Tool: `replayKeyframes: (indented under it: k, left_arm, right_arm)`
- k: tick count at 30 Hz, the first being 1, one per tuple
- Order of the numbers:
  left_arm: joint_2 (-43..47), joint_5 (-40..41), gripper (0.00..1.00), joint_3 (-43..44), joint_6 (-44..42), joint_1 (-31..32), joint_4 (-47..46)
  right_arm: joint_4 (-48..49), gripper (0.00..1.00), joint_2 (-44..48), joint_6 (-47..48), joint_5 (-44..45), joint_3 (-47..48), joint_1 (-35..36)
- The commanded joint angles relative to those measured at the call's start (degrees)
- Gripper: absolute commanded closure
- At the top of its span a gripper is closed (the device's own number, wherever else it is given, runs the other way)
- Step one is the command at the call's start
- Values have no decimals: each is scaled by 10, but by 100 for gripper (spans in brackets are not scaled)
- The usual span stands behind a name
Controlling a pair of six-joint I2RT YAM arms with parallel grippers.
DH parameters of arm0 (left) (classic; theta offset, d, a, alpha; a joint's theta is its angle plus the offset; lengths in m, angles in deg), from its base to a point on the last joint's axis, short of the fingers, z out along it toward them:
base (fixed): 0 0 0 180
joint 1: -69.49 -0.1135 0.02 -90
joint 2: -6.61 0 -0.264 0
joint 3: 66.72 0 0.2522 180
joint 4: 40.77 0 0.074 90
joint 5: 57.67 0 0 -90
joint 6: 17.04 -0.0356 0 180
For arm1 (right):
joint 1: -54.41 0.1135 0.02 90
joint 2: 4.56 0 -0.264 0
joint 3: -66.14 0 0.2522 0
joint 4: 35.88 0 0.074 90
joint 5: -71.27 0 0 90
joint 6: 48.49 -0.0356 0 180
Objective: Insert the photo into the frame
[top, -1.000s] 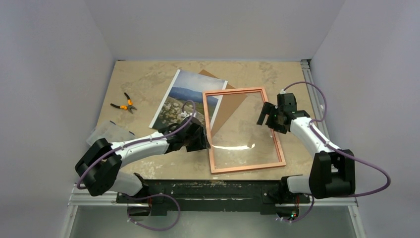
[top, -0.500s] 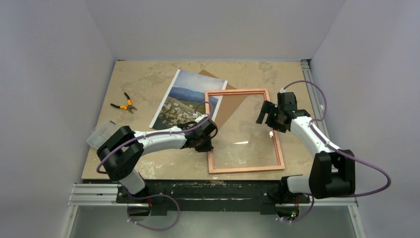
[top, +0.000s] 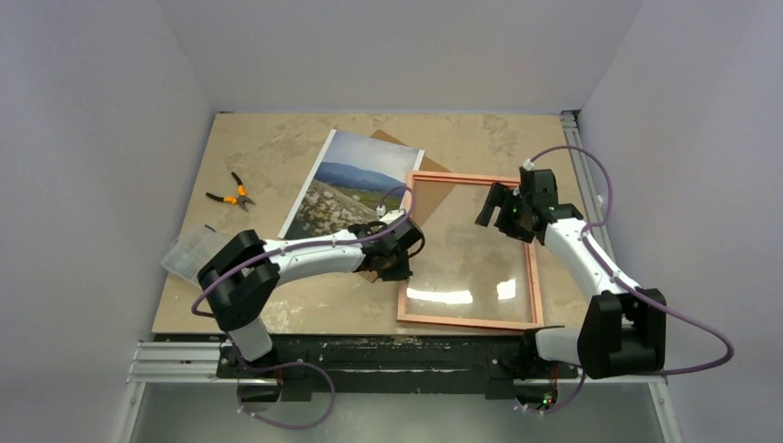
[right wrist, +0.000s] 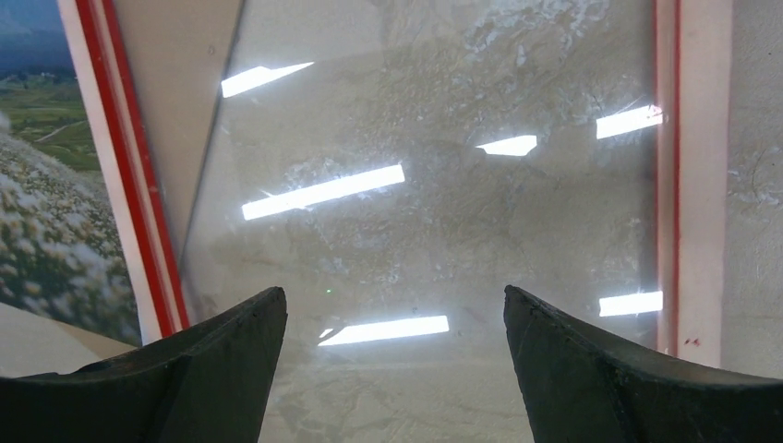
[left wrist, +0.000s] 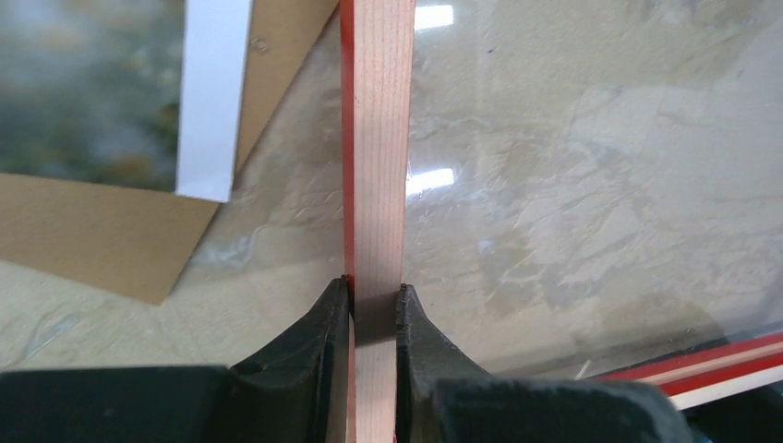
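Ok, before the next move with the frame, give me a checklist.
1. Left tool clamped on side rail of the thin red-and-pale-wood picture frame: ok.
2. Right tool open, holding nothing: ok.
3. Frame's pale wood back facing up: ok.
4. Large landscape photo print face down for loading: not ok, picture side up.
5. Frame off the plain brown backing board: not ok, far left corner lies over it.
6. Frame corner clear of photo: cannot tell.

Bright, even light from overhead falls on the surface, and shadows are soft and faint. White bars of glare lie on the glass of the frame, blown out in the right wrist view. In the left wrist view the photo is blurred.
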Motion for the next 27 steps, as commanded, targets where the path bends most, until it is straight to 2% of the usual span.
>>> replayKeyframes:
  k: [1,9,14,16,18,22,23,25,27]
  left_arm:
    - [-33,-18,100,77,43,14,-32]
    - [-119,-26,100,181,76,40,1]
    - [-153,-62,98,197,99,47,-17]
    - [-154,-69,83,193,101,47,-31]
    - [-147,-70,62,184,102,47,-49]
    - [-115,-63,28,165,96,47,-59]
    - [-104,-60,25,155,90,47,-71]
    - [-77,-51,11,133,85,45,-91]
    - [-50,-47,8,108,77,42,-120]
  right_arm:
    - [3,14,20,2,-15,28,-2]
    - [8,14,21,2,-27,23,-2]
    - [11,14,21,2,-31,19,-2]
    - [13,14,21,2,-32,17,-2]
    - [14,14,22,2,-34,16,-2]
    - [15,14,24,4,-39,17,-2]
    - [15,13,24,4,-41,17,-2]
    - [17,13,25,6,-47,15,-2]
    - [21,12,25,9,-51,13,-2]
